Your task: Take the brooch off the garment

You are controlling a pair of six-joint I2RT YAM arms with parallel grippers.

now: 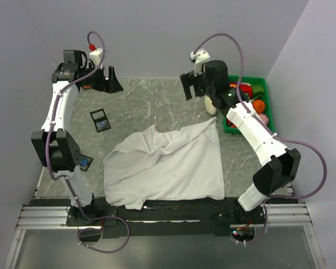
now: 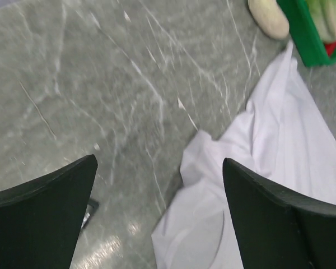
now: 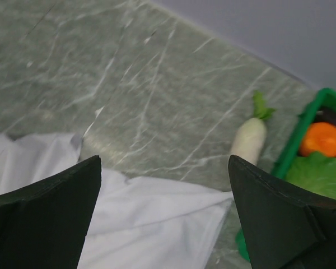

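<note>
No brooch shows on the garment [image 1: 168, 165], which lies crumpled and folded over itself mid-table; I cannot tell where the dark-blue disc is. The left gripper [image 2: 159, 168] and right gripper [image 3: 165, 162] hang above the far edge of the cloth, jaws spread wide with nothing between them. A blind pinch could gather loose cloth and drag the garment toward the black square frame [image 1: 99, 120] or the green basket [image 1: 267, 84], hiding the brooch.
</note>
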